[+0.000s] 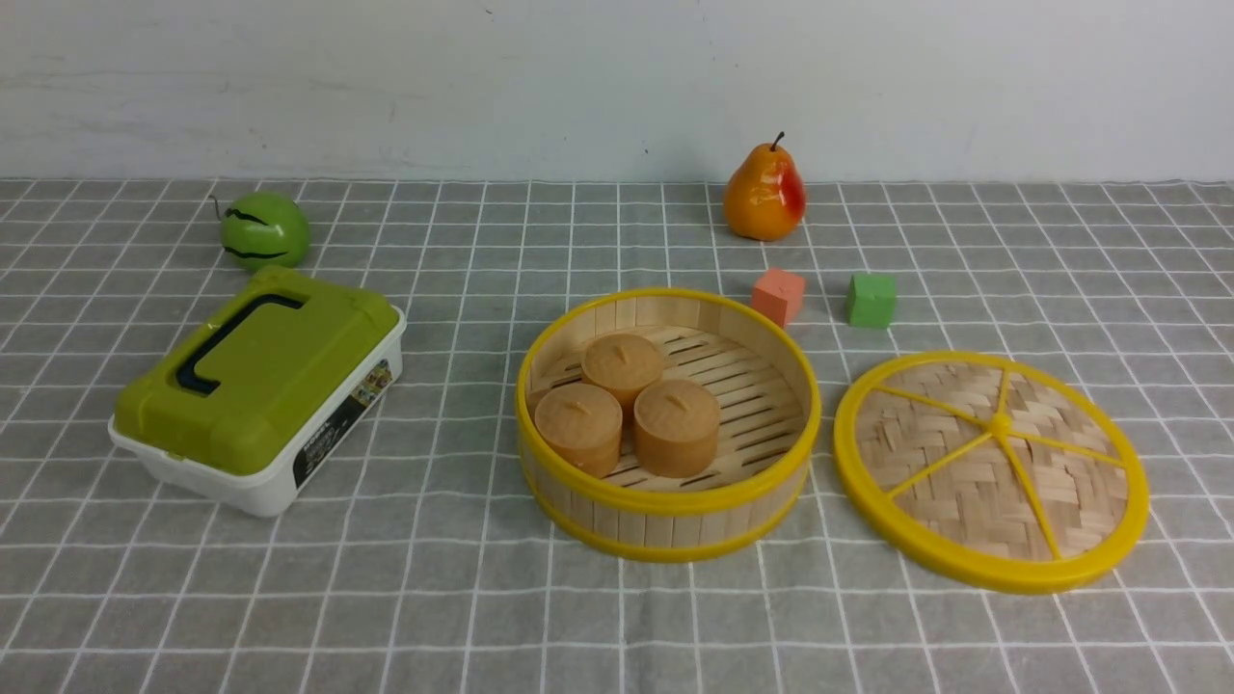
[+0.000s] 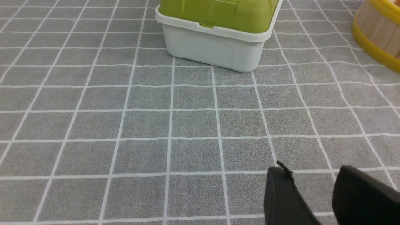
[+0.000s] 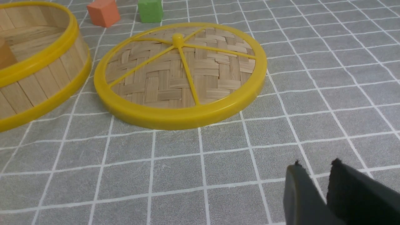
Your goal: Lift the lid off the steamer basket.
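Note:
The steamer basket (image 1: 665, 528) stands uncovered in the middle of the checked cloth, with three brown buns (image 1: 675, 426) inside. The lid (image 1: 964, 482) lies flat on the cloth just to its right, apart from it. In the right wrist view the lid (image 3: 168, 81) lies ahead of my right gripper (image 3: 316, 165), which is partly open, empty and hangs over bare cloth; the basket wall (image 3: 40, 78) shows beside the lid. My left gripper (image 2: 312, 170) is open and empty over bare cloth, with the basket's edge (image 2: 375, 34) far off. Neither gripper shows in the front view.
A white box with an olive-green lid (image 1: 255, 386) sits at the left, also in the left wrist view (image 2: 215, 47). A green melon (image 1: 263, 229) lies behind it. A pear (image 1: 764, 193), an orange cube (image 1: 778, 295) and a green cube (image 1: 871, 300) are behind the basket and lid.

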